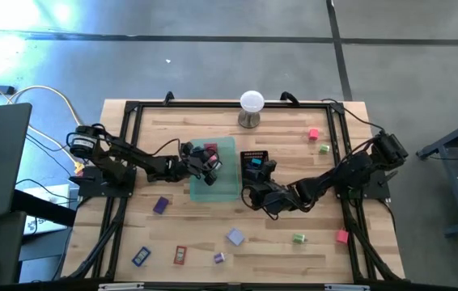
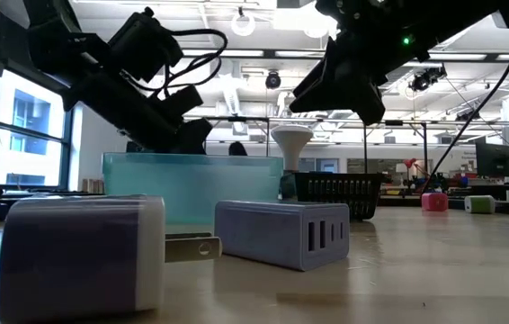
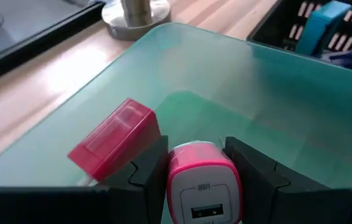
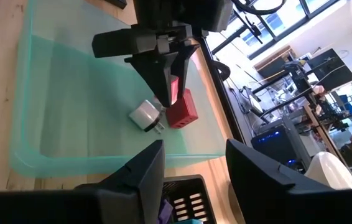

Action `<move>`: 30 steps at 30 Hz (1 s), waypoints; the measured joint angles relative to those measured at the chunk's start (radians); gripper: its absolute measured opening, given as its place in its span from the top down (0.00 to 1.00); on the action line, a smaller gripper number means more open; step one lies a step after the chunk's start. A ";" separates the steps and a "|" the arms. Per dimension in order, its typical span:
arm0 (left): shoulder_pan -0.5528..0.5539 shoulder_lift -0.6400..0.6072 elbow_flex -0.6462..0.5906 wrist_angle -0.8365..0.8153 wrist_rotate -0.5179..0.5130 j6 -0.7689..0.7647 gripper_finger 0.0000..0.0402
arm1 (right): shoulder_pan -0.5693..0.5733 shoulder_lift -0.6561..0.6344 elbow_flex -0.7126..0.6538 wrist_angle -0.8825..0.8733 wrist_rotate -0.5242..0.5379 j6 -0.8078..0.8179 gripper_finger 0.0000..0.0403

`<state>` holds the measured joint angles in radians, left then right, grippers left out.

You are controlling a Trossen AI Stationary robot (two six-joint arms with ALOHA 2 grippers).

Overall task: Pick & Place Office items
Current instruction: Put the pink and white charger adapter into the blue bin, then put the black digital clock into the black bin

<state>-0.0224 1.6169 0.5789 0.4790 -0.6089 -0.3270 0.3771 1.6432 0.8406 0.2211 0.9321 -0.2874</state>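
Note:
My left gripper (image 3: 196,149) hangs inside the translucent green tray (image 1: 227,184), shut on a pink-and-white USB charger (image 3: 201,180). A red block (image 3: 115,142) lies on the tray floor beside it. In the right wrist view a white pronged plug (image 4: 145,116) shows at those fingertips; I cannot tell whether it is the same charger. My right gripper (image 4: 194,152) is open, above the black mesh tray (image 1: 255,155), which holds a teal piece (image 3: 324,25). Other small items lie scattered on the table. My left gripper pinches the pink-and-white charger by its two side faces (image 3: 175,174) between the two fingers (image 3: 148,171), coming from above and slanting down. The USB-socket end faces back toward the wrist. Whether its lower end touches the tray floor I cannot tell.
A white ball on a metal stand (image 1: 251,105) stands behind the trays. Loose items: purple block (image 1: 160,204), blue (image 1: 141,256), red (image 1: 180,255), lavender charger (image 1: 235,236), green (image 1: 298,238), pink (image 1: 341,236), and pink (image 1: 313,133) and green (image 1: 324,149) at the far right.

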 joint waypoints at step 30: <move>0.002 -0.153 0.004 -0.063 0.026 0.193 0.33 | 0.000 0.000 0.000 -0.002 -0.024 0.007 0.60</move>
<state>-0.0200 1.4642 0.5831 0.4163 -0.5830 -0.1341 0.3775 1.6432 0.8406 0.2192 0.9081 -0.2806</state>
